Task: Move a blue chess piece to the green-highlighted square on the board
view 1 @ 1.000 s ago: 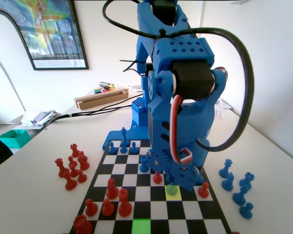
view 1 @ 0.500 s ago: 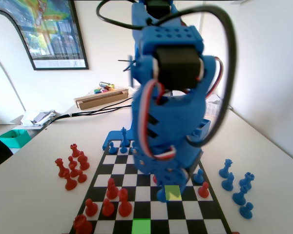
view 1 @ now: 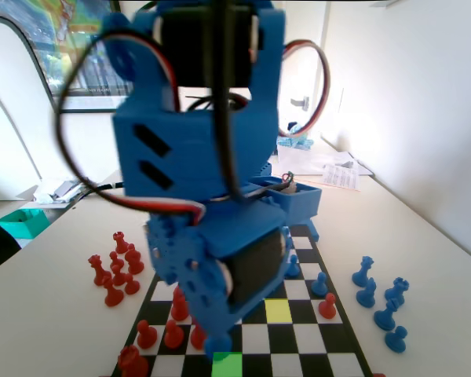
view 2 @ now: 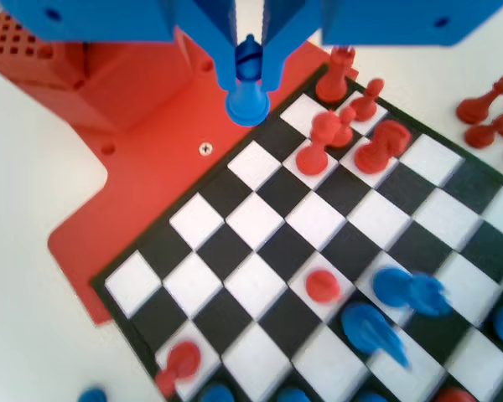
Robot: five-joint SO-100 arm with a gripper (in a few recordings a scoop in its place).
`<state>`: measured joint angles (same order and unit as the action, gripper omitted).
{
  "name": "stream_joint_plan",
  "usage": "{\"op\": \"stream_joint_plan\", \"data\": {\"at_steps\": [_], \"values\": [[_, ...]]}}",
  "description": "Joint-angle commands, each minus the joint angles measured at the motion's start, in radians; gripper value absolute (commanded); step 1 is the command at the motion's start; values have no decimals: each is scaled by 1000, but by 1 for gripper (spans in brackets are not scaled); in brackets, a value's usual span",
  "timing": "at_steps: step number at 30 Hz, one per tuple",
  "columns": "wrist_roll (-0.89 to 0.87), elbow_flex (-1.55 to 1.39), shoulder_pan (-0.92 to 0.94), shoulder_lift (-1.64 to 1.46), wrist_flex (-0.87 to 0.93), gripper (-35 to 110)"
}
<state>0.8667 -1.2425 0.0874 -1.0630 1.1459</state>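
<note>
Blue bishop (view 2: 247,84) is off the board (view 2: 235,251) & in the air, so pick-up is done; what's left for you is the last bit of carry, the set-down & the release. In the fixed view the arm leans far toward the camera w/ the bishop's base (view 1: 217,343) hanging just above the near row, right over the top edge of the green square (view 1: 227,364); hard to say if it's centred yet, the arm hides most of that area. Yellow square (view 1: 278,310) sits two rows back & to the right, bare. Gripper (view 2: 248,71) is nearly closed, jaws pinching the bishop's head/neck from both sides, base poking out below them, upright as far as the wrist view shows. That view is motion-blurred in the lower right, so you're prob. mid-swing. Red pawns (view 1: 173,334) stand just left of the target in the fixed view, close to the arm's low end; I'd judge them the main snag risk as you lower. Come down straight, seat the base flat on green, then open.
</note>
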Motion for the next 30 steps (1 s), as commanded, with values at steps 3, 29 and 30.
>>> {"op": "stream_joint_plan", "data": {"at_steps": [3,29,30], "values": [[18,100,15,17,-5,1],[25,126,-12,132,-15,1],[23,126,-12,132,-17,3]]}}
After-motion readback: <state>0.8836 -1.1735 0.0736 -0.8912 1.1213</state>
